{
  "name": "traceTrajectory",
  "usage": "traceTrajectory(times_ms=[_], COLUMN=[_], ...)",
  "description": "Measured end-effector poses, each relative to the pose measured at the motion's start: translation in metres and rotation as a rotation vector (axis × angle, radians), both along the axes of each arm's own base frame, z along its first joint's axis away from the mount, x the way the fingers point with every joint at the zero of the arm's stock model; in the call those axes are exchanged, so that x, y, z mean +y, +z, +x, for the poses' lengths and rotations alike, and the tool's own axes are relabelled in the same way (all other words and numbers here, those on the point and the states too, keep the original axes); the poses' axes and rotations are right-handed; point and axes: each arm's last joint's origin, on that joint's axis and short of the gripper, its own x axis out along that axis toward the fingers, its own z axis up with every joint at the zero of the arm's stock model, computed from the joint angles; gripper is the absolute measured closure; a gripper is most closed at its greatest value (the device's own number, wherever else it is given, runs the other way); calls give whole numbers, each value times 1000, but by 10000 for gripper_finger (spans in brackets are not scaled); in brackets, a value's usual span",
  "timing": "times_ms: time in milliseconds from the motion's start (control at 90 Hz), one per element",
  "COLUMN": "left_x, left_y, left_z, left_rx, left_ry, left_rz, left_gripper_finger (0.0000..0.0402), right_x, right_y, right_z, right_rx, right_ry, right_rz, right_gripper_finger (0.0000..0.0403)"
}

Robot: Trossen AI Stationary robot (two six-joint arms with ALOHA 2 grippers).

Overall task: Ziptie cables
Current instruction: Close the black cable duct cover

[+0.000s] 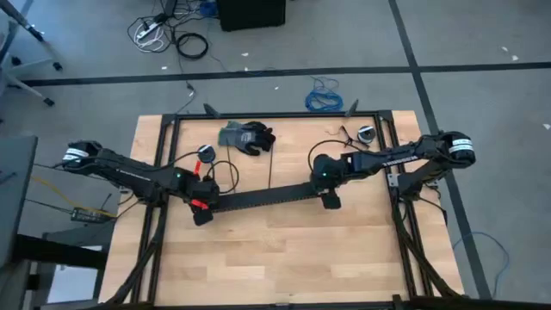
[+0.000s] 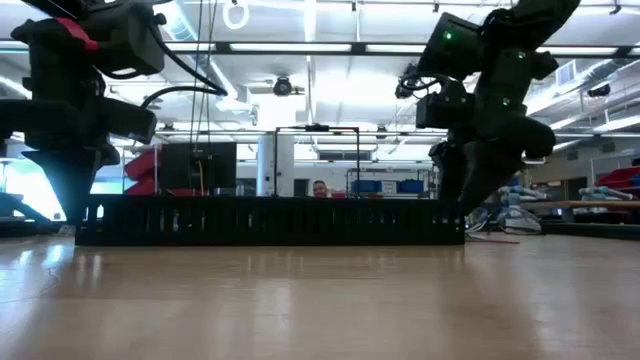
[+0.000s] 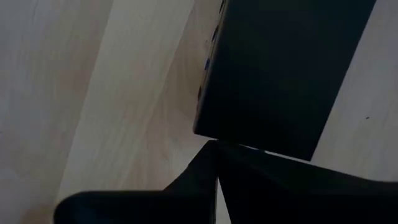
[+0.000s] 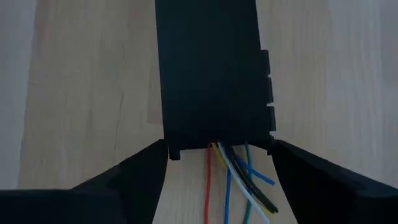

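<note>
Presently, cables (image 4: 233, 177): coloured ends emerging from a long black channel (image 1: 267, 197) lying mid-table, running from 8 to 2 o'clock; right tool (image 4: 217, 163), spread wide, straddles that end to steady it; left tool (image 1: 201, 205) at the opposite end, closure cannot be told; glove (image 1: 247, 136) at 12 o'clock.

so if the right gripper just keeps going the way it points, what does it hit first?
The end of the long black strip, where coloured cables stick out. The right gripper is open, a finger on each side of that end, cables lying between them. How much gap remains is hard to judge.
</note>
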Motion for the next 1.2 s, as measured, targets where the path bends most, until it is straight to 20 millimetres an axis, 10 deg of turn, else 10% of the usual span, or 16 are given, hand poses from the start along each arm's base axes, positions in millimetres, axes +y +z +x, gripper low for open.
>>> traceTrajectory(times_ms=[333, 1200], left_x=[0, -1], left_y=[0, 0], left_z=[0, 2], left_rx=[-3, -13], left_ry=[2, -11], left_rz=[-1, -33], left_gripper_finger=[401, 401], right_x=[0, 1], right_y=[0, 1], right_z=[0, 1], right_rx=[-1, -12], right_ry=[2, -18], right_rz=[0, -47], right_gripper_finger=[193, 172])
